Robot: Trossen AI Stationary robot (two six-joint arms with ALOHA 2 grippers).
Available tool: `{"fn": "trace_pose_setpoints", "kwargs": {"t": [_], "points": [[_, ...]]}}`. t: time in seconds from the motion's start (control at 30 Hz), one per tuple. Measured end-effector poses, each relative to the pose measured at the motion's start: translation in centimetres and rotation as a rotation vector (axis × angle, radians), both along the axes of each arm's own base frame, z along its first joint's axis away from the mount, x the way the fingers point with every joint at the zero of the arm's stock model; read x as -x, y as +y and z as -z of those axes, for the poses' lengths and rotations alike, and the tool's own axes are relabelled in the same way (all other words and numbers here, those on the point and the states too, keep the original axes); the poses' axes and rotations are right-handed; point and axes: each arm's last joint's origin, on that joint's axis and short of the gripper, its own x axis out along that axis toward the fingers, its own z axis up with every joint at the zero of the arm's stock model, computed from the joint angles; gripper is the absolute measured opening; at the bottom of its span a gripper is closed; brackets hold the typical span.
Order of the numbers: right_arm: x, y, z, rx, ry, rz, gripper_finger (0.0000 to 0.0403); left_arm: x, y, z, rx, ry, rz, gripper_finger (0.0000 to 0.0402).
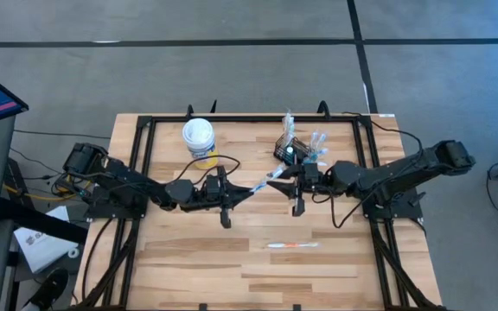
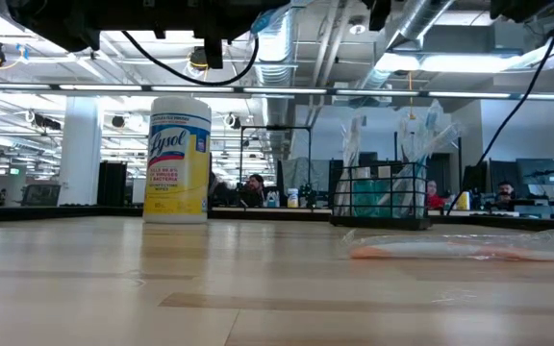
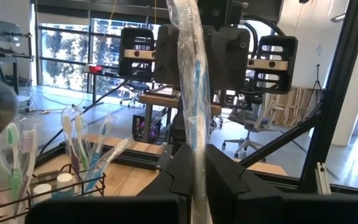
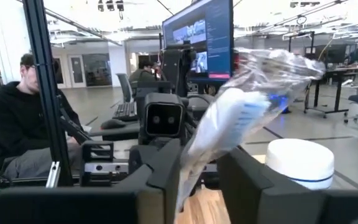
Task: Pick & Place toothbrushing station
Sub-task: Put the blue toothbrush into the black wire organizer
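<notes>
On the wooden slatted tabletop [image 1: 188, 259], the yellow canister with white lid [image 1: 199, 138] stands far left. The left end effector [image 1: 247, 189] is clenched on a clear-wrapped blue toothbrush [image 1: 262, 182]. The right end effector [image 1: 279, 174] has its fingers around the wrapper's other end, beside the black wire-mesh caddy [image 1: 290, 149].

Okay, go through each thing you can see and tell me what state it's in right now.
Black wire-mesh caddy: upright, holding wrapped toothbrushes.
Yellow white-lidded wipes canister: upright, lid on.
Blue plastic-wrapped toothbrush: off the table, between both tools.
Orange wrapped toothbrush: lying flat.
Left tool: shut on the blue one.
Right tool: around its other end.
</notes>
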Motion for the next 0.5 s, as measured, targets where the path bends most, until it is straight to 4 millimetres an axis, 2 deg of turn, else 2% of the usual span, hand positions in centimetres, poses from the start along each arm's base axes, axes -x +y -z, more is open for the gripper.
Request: {"fn": "trace_pose_setpoints", "kwargs": {"t": [0.17,0.3,0.5], "points": [[0.01,0.15,-0.01,0.013,-0.001,-0.040,0.0019,0.01,0.00,0.02,-0.005,0.001,-0.001,0.0013],[-0.01,0.19,0.02,0.009,0.001,-0.055,0.0012,0.01,-0.01,0.03,-0.006,0.002,0.003,0.0028],[0.00,0.19,0.10,0.029,0.012,-0.053,0.0005,0.01,0.01,0.05,-0.001,0.003,-0.004,0.0082]]}}
